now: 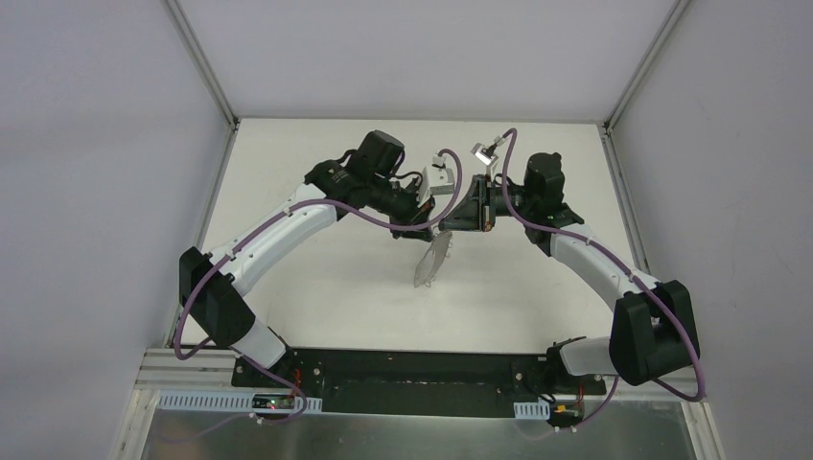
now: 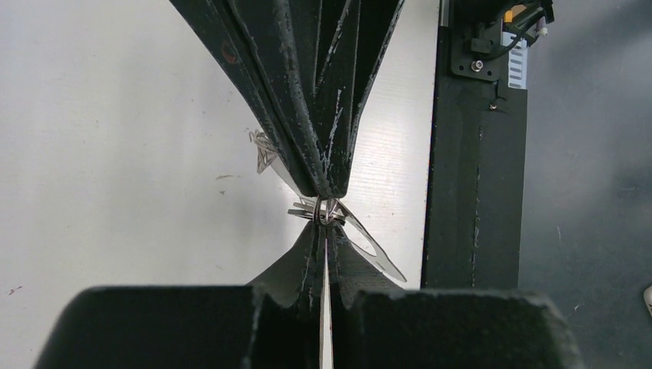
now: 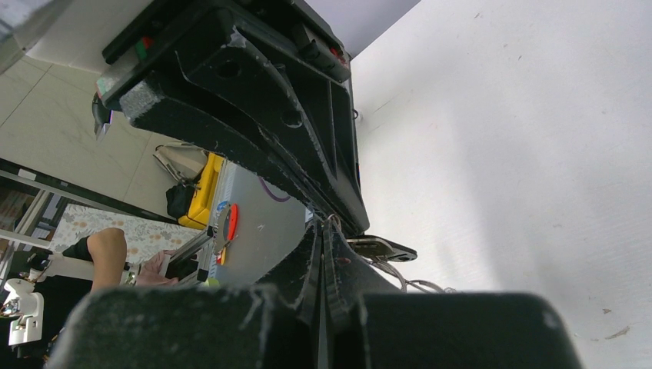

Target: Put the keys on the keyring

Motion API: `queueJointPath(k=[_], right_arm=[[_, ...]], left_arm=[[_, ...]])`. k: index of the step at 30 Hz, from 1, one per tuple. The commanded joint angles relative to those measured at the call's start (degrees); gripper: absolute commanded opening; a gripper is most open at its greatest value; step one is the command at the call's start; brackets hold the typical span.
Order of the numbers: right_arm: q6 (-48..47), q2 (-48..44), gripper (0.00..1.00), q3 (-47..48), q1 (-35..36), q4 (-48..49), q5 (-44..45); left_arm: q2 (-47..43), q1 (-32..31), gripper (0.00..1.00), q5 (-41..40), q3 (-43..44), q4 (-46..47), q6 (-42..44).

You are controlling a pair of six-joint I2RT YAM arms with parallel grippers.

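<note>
My two grippers meet tip to tip above the table's middle. The left gripper (image 1: 429,226) and the right gripper (image 1: 456,222) are both shut. The keyring (image 1: 432,260), a pale oval loop, hangs from where the tips meet. In the left wrist view a small coil of its wire (image 2: 327,211) sits between my left gripper (image 2: 326,224) and the right fingers (image 2: 323,154) above it. In the right wrist view, wire comes out at the right gripper's tip (image 3: 326,228). The key (image 3: 382,247), black-headed, juts out beside that tip. I cannot tell which gripper holds it.
White table (image 1: 316,278) with grey walls on three sides. The black base rail (image 1: 412,369) runs along the near edge and also shows in the left wrist view (image 2: 473,192). Purple cables (image 1: 458,177) loop over both wrists.
</note>
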Motion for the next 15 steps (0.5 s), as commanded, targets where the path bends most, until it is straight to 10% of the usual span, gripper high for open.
queueJointPath(k=[1,15], right_arm=[[0.6,0.0,0.00,1.2,-0.4,3.8,-0.5],[0.5,0.3,0.00,1.1,-0.7,3.7,1.0]], left_arm=[[-0.2,-0.5,0.00,2.5,2.1,-0.9,1.1],[-0.9,-0.6,0.00,2.2,1.2,-3.4,3.2]])
